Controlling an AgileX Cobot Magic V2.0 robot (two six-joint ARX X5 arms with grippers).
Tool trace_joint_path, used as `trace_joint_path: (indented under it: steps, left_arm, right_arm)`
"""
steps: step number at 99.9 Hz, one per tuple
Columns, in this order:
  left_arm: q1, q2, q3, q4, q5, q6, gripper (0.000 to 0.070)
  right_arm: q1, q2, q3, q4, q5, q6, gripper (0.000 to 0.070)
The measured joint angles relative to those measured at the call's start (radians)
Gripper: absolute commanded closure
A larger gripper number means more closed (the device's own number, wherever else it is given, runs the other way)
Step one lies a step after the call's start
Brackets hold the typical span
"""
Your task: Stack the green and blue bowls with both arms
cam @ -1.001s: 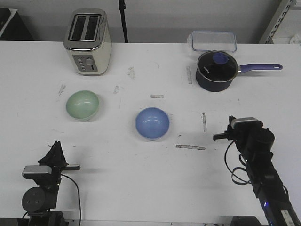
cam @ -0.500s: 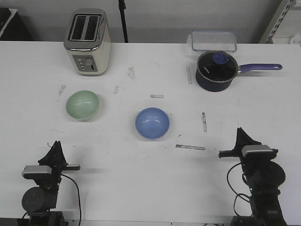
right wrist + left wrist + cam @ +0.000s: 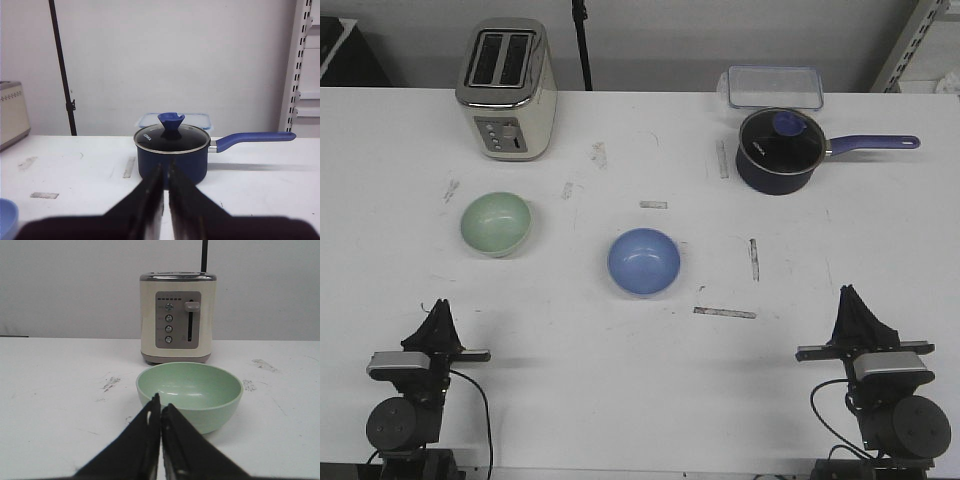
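The pale green bowl (image 3: 496, 222) sits upright on the left of the white table, in front of the toaster; it fills the middle of the left wrist view (image 3: 190, 392). The periwinkle blue bowl (image 3: 644, 262) rests near the table's centre, apart from the green one; only its edge (image 3: 7, 216) shows in the right wrist view. My left gripper (image 3: 440, 306) (image 3: 160, 406) is low at the front left, shut and holding nothing, pointing at the green bowl. My right gripper (image 3: 850, 294) (image 3: 166, 166) is held well above the table at the front right, shut and holding nothing, pointing toward the saucepan.
A cream toaster (image 3: 507, 88) stands at the back left. A dark blue saucepan (image 3: 778, 150) with a glass lid and long handle is at the back right, a clear plastic box (image 3: 774, 86) behind it. Tape marks (image 3: 724, 313) dot the table.
My right arm has drawn back toward the front right edge, its gripper ending higher. The left arm and both bowls have stayed put.
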State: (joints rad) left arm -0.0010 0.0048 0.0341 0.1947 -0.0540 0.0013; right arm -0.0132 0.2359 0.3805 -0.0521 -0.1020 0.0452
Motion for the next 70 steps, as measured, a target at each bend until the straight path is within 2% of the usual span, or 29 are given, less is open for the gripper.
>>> trace_joint_path:
  steps: [18,34,70]
  left_arm:
    - [0.0,0.0,0.0,0.0,0.0,0.0,0.0699]
    - [0.0,0.0,0.0,0.0,0.0,0.0,0.0699]
    - [0.0,0.0,0.0,0.0,0.0,0.0,0.0699]
  right_arm:
    - [0.0,-0.028,0.0,0.001,0.004,0.004,0.0692]
    - [0.0,-0.028,0.0,0.003,0.053,0.004,0.0692]
    - [0.0,-0.03,0.0,0.013,0.05,0.004,0.0692]
